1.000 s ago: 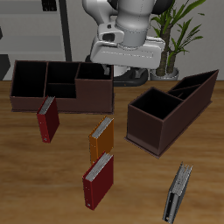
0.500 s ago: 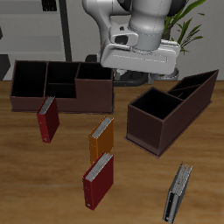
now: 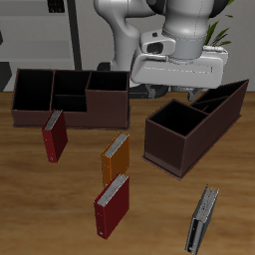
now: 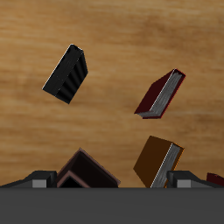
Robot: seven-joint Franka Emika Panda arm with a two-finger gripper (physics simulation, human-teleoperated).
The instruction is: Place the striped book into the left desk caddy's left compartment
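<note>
Wooden tabletop [image 3: 30, 199] carried the thin grey striped book [image 3: 203, 219] near its front edge; I could not tell my gripper's [image 3: 189, 97] opening.

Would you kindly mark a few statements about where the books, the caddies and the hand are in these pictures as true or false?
1. The striped book lies on the table near its front edge. True.
2. The hand is gripping the striped book. False: it is up over the left desk caddy, far from the book, holding nothing.
3. The orange book sits between the two caddies, nearer the front. True.
4. The left desk caddy already holds a book. False: its visible compartments look empty.
5. Two dark red books are on the table. True: one by the other caddy, one in front of the orange book.
</note>
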